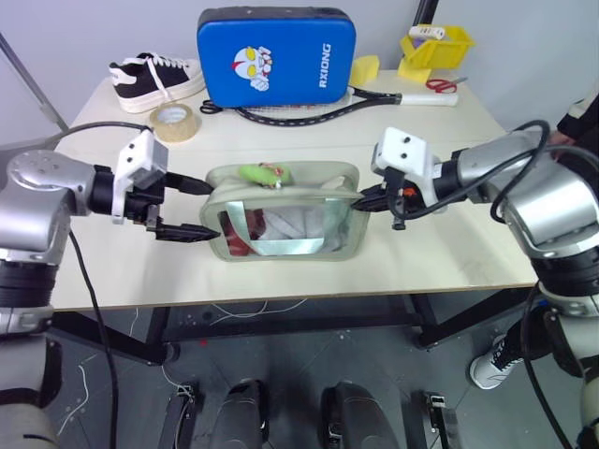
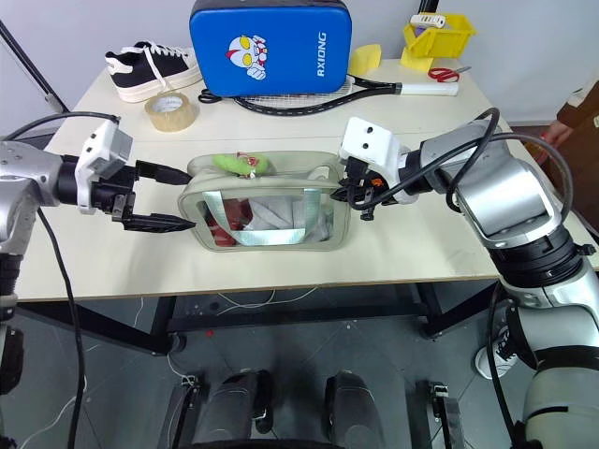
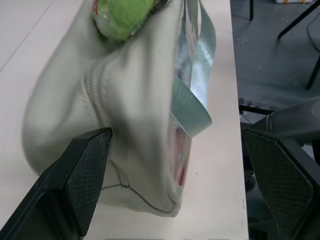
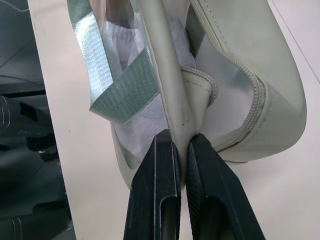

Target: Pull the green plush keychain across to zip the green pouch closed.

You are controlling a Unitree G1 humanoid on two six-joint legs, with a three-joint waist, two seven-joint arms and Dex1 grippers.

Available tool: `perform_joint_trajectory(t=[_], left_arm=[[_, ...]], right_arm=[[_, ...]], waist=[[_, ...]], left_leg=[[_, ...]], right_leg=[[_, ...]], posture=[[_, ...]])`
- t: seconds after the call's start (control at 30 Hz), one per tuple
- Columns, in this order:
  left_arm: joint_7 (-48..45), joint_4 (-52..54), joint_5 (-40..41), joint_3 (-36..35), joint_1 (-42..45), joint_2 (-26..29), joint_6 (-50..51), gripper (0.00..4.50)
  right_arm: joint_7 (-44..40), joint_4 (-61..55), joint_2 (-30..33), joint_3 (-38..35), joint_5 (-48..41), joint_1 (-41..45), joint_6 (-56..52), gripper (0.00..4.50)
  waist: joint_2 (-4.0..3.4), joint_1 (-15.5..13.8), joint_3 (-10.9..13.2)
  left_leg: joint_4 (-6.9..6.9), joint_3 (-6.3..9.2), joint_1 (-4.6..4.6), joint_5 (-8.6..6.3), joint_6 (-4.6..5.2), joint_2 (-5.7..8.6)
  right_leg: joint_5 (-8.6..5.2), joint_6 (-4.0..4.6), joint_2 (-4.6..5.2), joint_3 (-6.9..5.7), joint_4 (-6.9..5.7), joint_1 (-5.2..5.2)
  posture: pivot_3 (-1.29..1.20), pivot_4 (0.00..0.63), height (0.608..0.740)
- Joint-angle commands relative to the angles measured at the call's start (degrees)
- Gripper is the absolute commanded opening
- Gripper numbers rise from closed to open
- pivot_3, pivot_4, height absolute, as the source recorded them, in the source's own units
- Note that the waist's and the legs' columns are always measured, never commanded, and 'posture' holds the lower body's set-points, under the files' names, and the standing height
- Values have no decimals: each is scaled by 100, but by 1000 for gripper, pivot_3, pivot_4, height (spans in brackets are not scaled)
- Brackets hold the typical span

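table (image 1: 309,271): pale wooden top spanning the middle of the head views; carries every item below.

blue hard case (image 1: 274,56): upper centre of the frame, standing behind the work area, well apart from it.

green pouch (image 1: 281,224): centre of the frame, standing upright with its clear window toward the camera and a mint strap across it. the zip line runs along its top edge; from these views it cannot be told how much of it is closed.

right gripper (image 1: 363,201): centre right, jaws narrow and pinched on the pouch's right end; the right wrist view shows the fabric edge caught between the two black fingers. judged to be anchoring the pouch.

left gripper (image 1: 192,208): centre left, jaws wide, one finger on either side of the pouch's left end, holding nothing.

green plush keychain (image 1: 263,174): top edge of the pouch, left of its middle, lying free, near the left gripper but not in it.

status: pouch is braced; the charm is not yet grasped. judged still to do: take the charm and draw it along the zip.
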State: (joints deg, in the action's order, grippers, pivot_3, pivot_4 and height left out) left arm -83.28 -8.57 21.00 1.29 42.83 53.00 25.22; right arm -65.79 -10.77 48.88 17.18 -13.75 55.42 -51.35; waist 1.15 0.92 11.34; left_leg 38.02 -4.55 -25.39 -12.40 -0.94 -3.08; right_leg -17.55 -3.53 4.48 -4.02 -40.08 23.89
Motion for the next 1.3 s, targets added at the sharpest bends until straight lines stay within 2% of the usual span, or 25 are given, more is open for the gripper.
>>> perform_joint_trajectory(t=[0.03,0.2,0.23,0.33,0.5,0.57,0.67,0.87,1.0,1.1,1.3], left_arm=[[299,130,-107,-19,-31,-78,-31,2591],[475,64,-250,16,-47,-182,-163,68],[486,63,-262,13,-53,-191,-176,68],[720,-43,-425,31,17,-283,-301,0],[766,-49,-453,48,21,-383,-386,0],[798,-34,-469,61,7,-426,-407,0],[864,-14,-490,60,10,-480,-419,0],[908,14,-493,59,84,-541,-364,0],[907,70,-492,67,101,-561,-333,0],[898,94,-500,52,94,-537,-325,0],[892,74,-536,31,58,-517,-364,0]], right_arm=[[-32,-50,-16,-53,-24,203,8,0],[-13,-78,-43,-91,-49,215,-57,0],[-10,-88,-43,-99,-51,208,-53,0],[-109,-241,21,-207,-162,171,-7,1093],[-175,-265,-96,-856,-743,499,-203,3667],[-17,-224,-315,-977,-931,774,-407,4473],[296,-93,-802,-773,-978,1158,-651,4473],[1078,935,-2029,-229,-591,1818,-668,4473],[1449,1655,-2474,34,-262,2069,-571,4473],[1438,1831,-2557,93,-213,2135,-586,3705],[1200,1647,-2444,283,-200,2040,-628,551]], waist=[[0,4,0],[0,2,0],[0,2,0],[0,-7,0],[0,-21,0],[0,-18,0],[0,-13,-1],[0,-28,-1],[0,-22,-2],[0,-32,-2],[0,-12,-2]], left_leg=[[0,0,0,0,0,0],[0,-2,0,0,1,0],[0,-2,0,0,1,0],[-1,-2,0,0,1,0],[0,-2,0,1,1,2],[0,-1,0,1,1,2],[0,0,5,1,2,1],[0,-4,2,11,17,4],[1,-6,-3,12,19,11],[1,-9,-6,12,20,13],[-1,-6,-5,12,20,11]], right_leg=[[0,0,0,1,0,0],[0,0,0,3,0,1],[0,0,0,3,0,2],[0,0,0,3,0,1],[0,0,2,3,0,0],[1,0,3,3,0,0],[1,0,2,2,0,-5],[12,0,3,1,-1,-6],[18,-10,15,1,2,-5],[22,-15,17,2,6,-5],[23,-15,11,1,7,-4]], posture=[[0,150,740],[0,150,740],[0,150,740],[0,150,740],[0,150,740],[0,150,740],[0,150,740],[0,150,740],[0,150,740],[0,150,740],[0,150,740]])
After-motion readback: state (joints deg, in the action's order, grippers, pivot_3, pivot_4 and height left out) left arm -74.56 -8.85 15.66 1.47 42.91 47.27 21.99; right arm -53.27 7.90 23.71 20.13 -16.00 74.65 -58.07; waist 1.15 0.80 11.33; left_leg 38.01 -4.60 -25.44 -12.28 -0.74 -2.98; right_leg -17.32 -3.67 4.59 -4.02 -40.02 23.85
